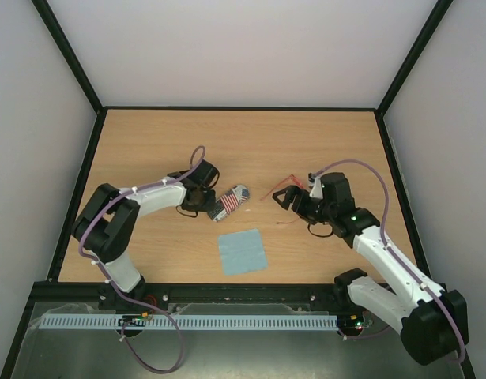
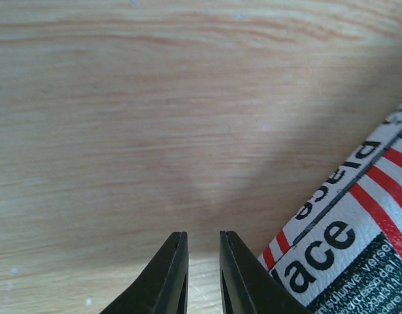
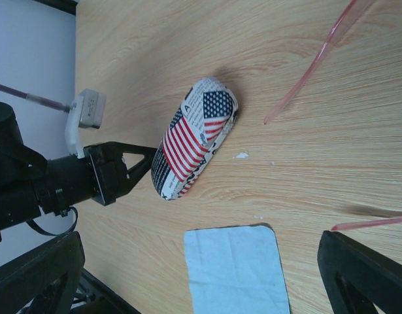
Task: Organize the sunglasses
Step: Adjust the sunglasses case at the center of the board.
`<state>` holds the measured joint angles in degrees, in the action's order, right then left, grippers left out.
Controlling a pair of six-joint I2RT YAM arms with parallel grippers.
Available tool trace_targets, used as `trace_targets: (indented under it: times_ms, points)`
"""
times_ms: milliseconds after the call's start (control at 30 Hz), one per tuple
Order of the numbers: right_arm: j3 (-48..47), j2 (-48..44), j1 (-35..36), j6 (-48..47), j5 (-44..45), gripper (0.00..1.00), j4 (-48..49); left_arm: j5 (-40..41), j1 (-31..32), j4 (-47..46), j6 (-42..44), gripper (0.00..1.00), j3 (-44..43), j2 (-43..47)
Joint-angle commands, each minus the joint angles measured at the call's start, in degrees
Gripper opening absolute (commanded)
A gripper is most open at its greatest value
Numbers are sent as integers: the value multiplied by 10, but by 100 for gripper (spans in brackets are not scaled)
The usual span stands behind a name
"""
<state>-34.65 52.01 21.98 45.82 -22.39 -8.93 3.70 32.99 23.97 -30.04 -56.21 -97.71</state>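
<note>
While the desk [image 1: 148, 150] carries everything, the blue cloth [image 1: 243, 251] lies nearest the arms. The flag-print case [image 1: 229, 202] sits just beyond, against the left end effector [image 1: 205, 199] (fingers nearly pressed together, nothing between). The sunglasses [image 1: 278, 188] lie at the spread right end effector [image 1: 294, 193].

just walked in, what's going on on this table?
The left tool is nearly closed on nothing, with its tips at one end of the flag-print case. The case lies closed on the table. The right tool is wide open at the red sunglasses, with no grip visible. The blue cloth lies flat nearer the arm bases, and neither tool is touching it.
</note>
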Motion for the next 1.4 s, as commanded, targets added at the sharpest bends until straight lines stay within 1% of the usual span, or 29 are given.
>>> trace_targets:
  times_ms: [0, 200, 333, 467, 567, 667, 767, 867, 933, 1033, 1167, 1267, 1333, 1367]
  points:
    - [-24, 31, 20, -7, 10, 99, 13, -20, 18, -15, -25, 17, 20, 16]
    - [-41, 74, 50, -20, 26, 99, 19, -20, 41, -13, -40, 17, 32, 36]
    - [-81, 124, 70, -61, 38, 99, -23, -18, 48, -11, -48, 17, 36, 50]
    - [-148, 175, 76, -118, 60, 99, -76, -6, 49, -6, -52, 19, 40, 68]
    - [-196, 209, 81, -137, 81, 99, -104, 2, 47, -6, -58, 20, 48, 87]
    - [-251, 253, 105, -154, 119, 99, -136, 12, 42, 4, -64, 24, 57, 115]
    - [-316, 310, 141, -174, 173, 99, -186, -1, 14, -6, -69, 29, 87, 162]
    - [-366, 364, 172, -176, 213, 99, -227, -33, -39, -12, -66, 34, 121, 214]
    - [-389, 398, 192, -166, 230, 100, -238, -44, -68, -7, -62, 37, 130, 245]
    - [-416, 439, 214, -147, 234, 100, -240, -60, -89, -18, -60, 40, 142, 277]
    - [-467, 504, 239, -132, 249, 99, -248, -102, -93, -55, -69, 38, 152, 256]
    - [-529, 560, 256, -129, 272, 100, -287, -124, -93, -92, -77, 36, 163, 235]
    - [-547, 573, 260, -123, 296, 99, -305, -143, -90, -123, -83, 34, 174, 220]
    - [-545, 565, 260, -116, 310, 99, -305, -152, -85, -143, -89, 32, 177, 210]
